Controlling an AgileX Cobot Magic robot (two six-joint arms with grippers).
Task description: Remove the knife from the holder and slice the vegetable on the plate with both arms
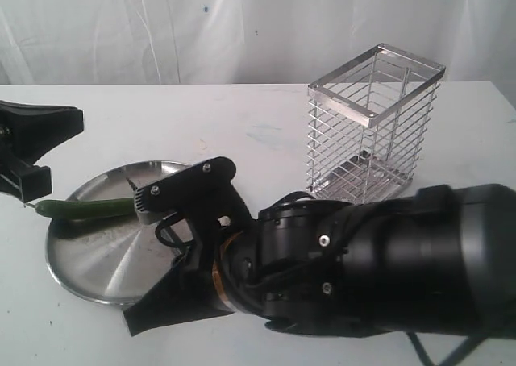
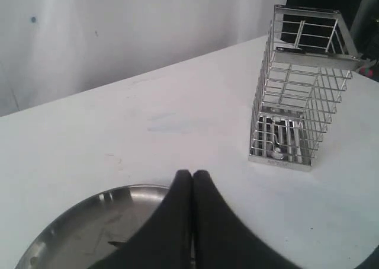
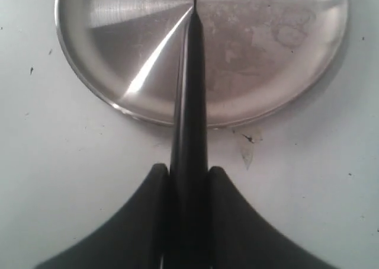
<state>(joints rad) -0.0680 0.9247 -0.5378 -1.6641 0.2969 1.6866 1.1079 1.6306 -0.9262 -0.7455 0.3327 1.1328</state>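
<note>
The slim, dark-bladed, black-handled knife (image 3: pixel 189 73) looks light, stiff and smooth, and is best gripped at the handle. The right hand (image 3: pixel 188 169) is clamped on that handle. The knife's long axis points from the hand out over the round steel plate (image 3: pixel 284 73), where the slender dark green vegetable (image 1: pixel 89 209) lies. The left hand (image 2: pixel 192 174) is closed on nothing.

White cloth (image 1: pixel 161 27) hangs in soft folds along the back, evenly lit. The surface (image 1: pixel 242 116) is white and matte, with small dark specks (image 3: pixel 249 140) and a faint bluish smudge (image 1: pixel 262 132).
</note>
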